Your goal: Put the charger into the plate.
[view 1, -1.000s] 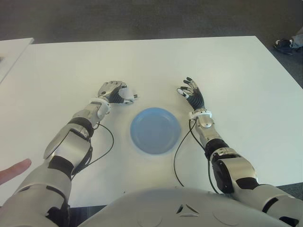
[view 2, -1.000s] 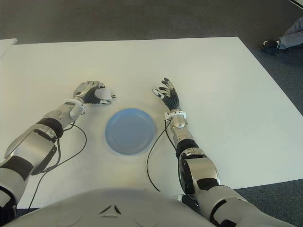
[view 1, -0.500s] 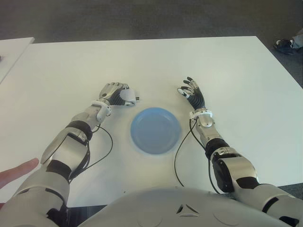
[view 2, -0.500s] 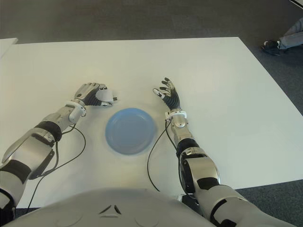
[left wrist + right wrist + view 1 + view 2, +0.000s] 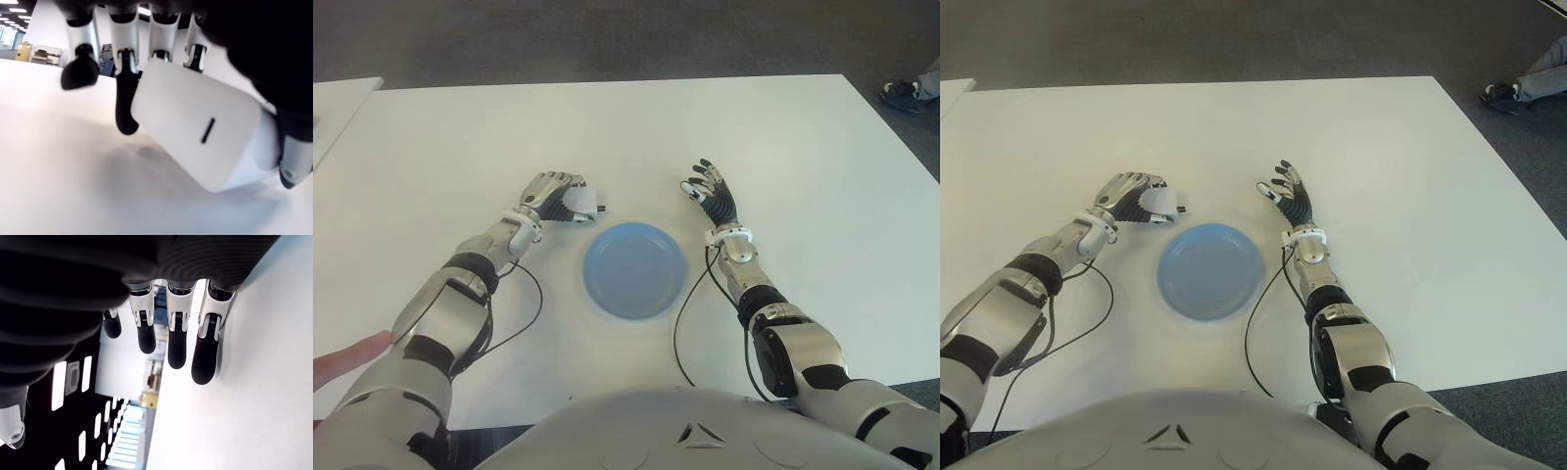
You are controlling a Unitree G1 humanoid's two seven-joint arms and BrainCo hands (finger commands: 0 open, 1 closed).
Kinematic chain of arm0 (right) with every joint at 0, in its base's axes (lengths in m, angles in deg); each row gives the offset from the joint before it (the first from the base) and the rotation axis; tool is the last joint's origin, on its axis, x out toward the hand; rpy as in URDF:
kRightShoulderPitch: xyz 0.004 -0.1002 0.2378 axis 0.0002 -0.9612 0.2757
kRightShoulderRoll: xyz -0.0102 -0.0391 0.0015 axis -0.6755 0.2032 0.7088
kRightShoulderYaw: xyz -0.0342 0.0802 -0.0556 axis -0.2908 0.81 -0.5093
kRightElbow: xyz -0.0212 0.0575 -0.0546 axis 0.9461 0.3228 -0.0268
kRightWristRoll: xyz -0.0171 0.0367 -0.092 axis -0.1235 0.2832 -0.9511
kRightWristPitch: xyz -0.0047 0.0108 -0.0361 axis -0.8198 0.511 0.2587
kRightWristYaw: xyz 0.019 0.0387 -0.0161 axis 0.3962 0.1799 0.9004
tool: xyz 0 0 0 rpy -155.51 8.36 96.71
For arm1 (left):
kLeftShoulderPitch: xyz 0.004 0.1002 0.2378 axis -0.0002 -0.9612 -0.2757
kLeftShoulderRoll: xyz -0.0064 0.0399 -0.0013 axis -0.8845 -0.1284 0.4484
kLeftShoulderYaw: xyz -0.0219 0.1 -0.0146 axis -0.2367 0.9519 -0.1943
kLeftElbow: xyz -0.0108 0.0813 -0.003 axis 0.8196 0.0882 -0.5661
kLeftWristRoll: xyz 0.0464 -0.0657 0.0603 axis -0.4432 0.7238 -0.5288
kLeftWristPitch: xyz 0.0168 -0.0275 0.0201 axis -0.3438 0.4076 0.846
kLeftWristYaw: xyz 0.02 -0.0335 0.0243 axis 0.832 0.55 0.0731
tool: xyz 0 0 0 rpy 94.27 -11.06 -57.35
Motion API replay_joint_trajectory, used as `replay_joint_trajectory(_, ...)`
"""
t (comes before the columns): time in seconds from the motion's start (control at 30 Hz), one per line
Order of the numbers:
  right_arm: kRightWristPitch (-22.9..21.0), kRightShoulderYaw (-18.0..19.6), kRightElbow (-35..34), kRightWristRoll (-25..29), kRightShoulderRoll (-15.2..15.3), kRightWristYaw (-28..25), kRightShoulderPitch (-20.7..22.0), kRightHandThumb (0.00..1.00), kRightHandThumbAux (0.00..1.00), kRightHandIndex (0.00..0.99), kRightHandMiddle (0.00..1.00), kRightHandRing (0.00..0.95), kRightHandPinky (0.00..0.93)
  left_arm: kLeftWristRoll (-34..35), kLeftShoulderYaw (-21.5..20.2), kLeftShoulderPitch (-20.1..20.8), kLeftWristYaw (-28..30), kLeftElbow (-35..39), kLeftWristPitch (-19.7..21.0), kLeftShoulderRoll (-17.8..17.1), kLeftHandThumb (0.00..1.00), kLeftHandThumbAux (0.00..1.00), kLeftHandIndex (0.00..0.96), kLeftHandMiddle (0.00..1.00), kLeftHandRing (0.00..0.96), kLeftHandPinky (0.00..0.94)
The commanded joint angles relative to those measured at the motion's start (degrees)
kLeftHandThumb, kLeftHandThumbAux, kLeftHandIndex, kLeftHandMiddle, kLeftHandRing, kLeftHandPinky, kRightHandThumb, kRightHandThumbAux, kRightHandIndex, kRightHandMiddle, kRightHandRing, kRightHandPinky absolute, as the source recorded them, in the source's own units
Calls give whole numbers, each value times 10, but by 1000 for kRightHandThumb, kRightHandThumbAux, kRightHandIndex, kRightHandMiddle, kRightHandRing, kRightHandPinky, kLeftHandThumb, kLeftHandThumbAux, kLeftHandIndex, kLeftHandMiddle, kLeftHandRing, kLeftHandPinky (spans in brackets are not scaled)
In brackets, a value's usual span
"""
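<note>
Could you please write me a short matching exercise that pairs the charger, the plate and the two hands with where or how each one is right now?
Things:
1. charger
2. plate
3. right hand
4. left hand

States:
A. empty, on the table between the two arms
B. fingers spread, holding nothing
C. curled around a white block
D. held just left of the plate

Pairs: 1-D, 2-A, 3-B, 4-C

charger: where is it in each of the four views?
Left eye: charger in the left hand, just up-left of the blue plate.
Right eye: same grasp, up-left of plate.
Left wrist: fills centre, under the fingers.
Right wrist: not visible.
Shared landmark: the plate.
</note>
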Motion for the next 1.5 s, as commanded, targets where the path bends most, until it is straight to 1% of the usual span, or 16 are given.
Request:
replay_joint_trajectory(0.03, -60, -5, 47, -8, -5, -7, -44, 37, 529, 0, 164, 222, 157, -3, -5, -8, -8, 19, -16, -9, 740, 698, 443, 839, 837, 828)
replay_joint_trajectory(0.1, -60, -5, 47, -7, -5, -7, -44, 39, 532, 0, 169, 226, 159, -1, -8, -8, -9, 25, -22, -11, 742, 698, 443, 843, 841, 832)
replay_joint_trajectory(0.23, -59, -4, 48, -7, -5, -7, -44, 45, 541, 0, 176, 233, 165, 15, -27, -11, 4, 72, -36, -20, 744, 698, 442, 850, 848, 839)
replay_joint_trajectory(0.37, -58, -4, 48, -6, -5, -7, -45, 51, 546, 0, 173, 234, 166, 31, -54, -30, 17, 131, -38, -30, 746, 698, 442, 855, 853, 839)
replay_joint_trajectory(0.53, -57, -3, 50, -6, -5, -8, -44, 55, 551, 0, 166, 232, 172, 46, -85, -59, 34, 206, -24, -37, 747, 698, 442, 858, 855, 836)
replay_joint_trajectory(0.83, -56, -4, 51, -7, -6, -7, -43, 58, 559, 0, 185, 241, 170, 57, -124, -104, 65, 309, 7, -30, 748, 698, 442, 860, 854, 839)
replay_joint_trajectory(1.07, -56, -4, 52, -6, -6, -10, -42, 67, 573, 0, 186, 241, 174, 55, -140, -122, 81, 354, 19, -24, 748, 697, 442, 859, 853, 843)
replay_joint_trajectory(1.17, -56, -4, 52, -6, -7, -12, -42, 73, 578, 0, 184, 242, 183, 49, -144, -125, 80, 367, 15, -24, 748, 697, 442, 859, 854, 846)
replay_joint_trajectory(1.3, -55, -4, 52, -6, -6, -13, -42, 78, 577, 0, 181, 243, 190, 46, -145, -129, 84, 383, 16, -22, 748, 697, 442, 860, 854, 847)
replay_joint_trajectory(1.5, -54, -5, 53, -8, -5, -12, -43, 80, 568, 0, 184, 243, 175, 37, -140, -139, 98, 410, 20, -22, 749, 697, 442, 858, 854, 839)
